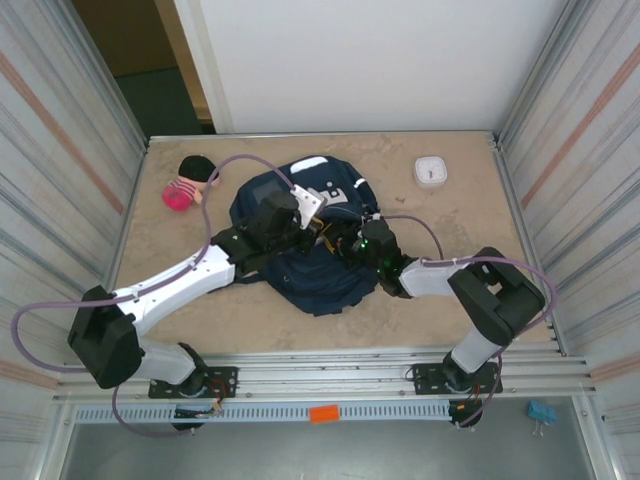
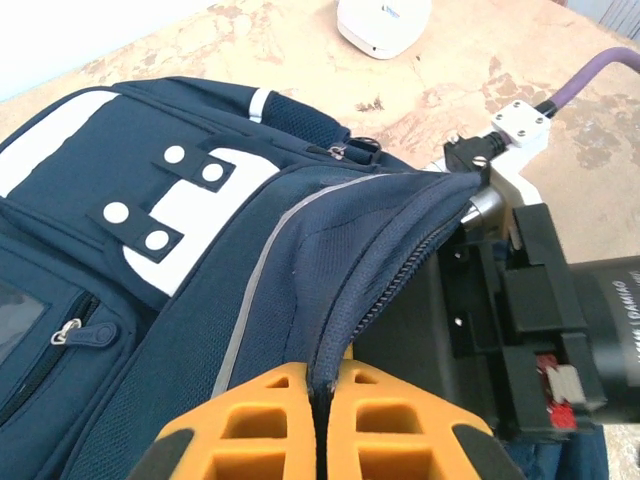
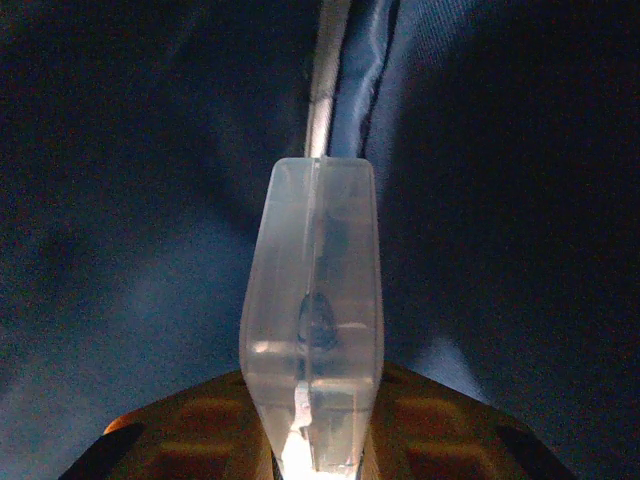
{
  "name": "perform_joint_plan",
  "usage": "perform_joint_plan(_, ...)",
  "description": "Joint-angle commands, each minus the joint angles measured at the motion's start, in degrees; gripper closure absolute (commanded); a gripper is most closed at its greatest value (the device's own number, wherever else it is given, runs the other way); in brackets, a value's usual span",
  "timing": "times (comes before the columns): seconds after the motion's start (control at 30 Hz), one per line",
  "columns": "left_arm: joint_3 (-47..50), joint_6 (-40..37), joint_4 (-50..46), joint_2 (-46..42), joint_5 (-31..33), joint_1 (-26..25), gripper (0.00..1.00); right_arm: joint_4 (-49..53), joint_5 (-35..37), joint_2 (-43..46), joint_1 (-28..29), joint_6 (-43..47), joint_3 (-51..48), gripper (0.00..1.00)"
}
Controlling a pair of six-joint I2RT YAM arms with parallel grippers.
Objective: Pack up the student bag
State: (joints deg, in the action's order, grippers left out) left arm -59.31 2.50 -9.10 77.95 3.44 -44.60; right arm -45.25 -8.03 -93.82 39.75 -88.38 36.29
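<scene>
The white round device (image 2: 383, 25) is cut off by the upper frame edge. The translucent piece (image 3: 312, 310) between the right fingers (image 3: 440, 425) has its lower end cut off, and its identity is indeterminate. The small blue item (image 1: 541, 413) is too small to identify. The student bag (image 3: 120, 200) fabric is dark and blurred.

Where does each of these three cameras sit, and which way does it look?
Top external: above and behind, looking down at the table; both arms show, left hand and right hand at the student bag.
Left wrist: on the left arm, looking along its orange fingers, shut on the bag's zipper edge; the right arm's wrist shows.
Right wrist: on the right arm, facing bag fabric close up; its fingers grip a clear plastic piece.
Shared: top and left wrist both catch the white disc.
</scene>
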Motion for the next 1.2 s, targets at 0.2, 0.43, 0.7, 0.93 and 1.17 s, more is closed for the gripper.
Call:
perform_joint_plan(0.2, -0.62, 2.48, 7.43, -3.51, -2.35, 0.29, 1.0, -4.86, -0.4, -5.89, 0.15, -3.27, 5.05, 0.75)
perform_joint_plan(0.43, -0.54, 1.73, 6.59, -3.49, -0.93, 1.48, 1.0, 4.16, -0.92, -0.2, -0.79, -2.25, 1.24, 0.5)
perform_joint_plan(0.7, 0.68, 1.66, 5.42, -4.85, -1.09, 5.25, 1.0, 16.63, -0.34, 11.04, -1.51, 2.26, -3.23, 0.46)
perform_joint_plan(0.93, 2.82, 1.48, 5.64, -4.78, -6.88, 6.14, 1.0, 39.15, 1.67, 24.81, -2.92, 16.39, 0.94, 0.45)
perform_joint_plan(1.17, 4.92, 1.49, 4.43, -6.3, -13.15, 6.12, 0.82, 51.03, 2.94, 35.4, -5.15, 35.97, 4.77, 0.4)
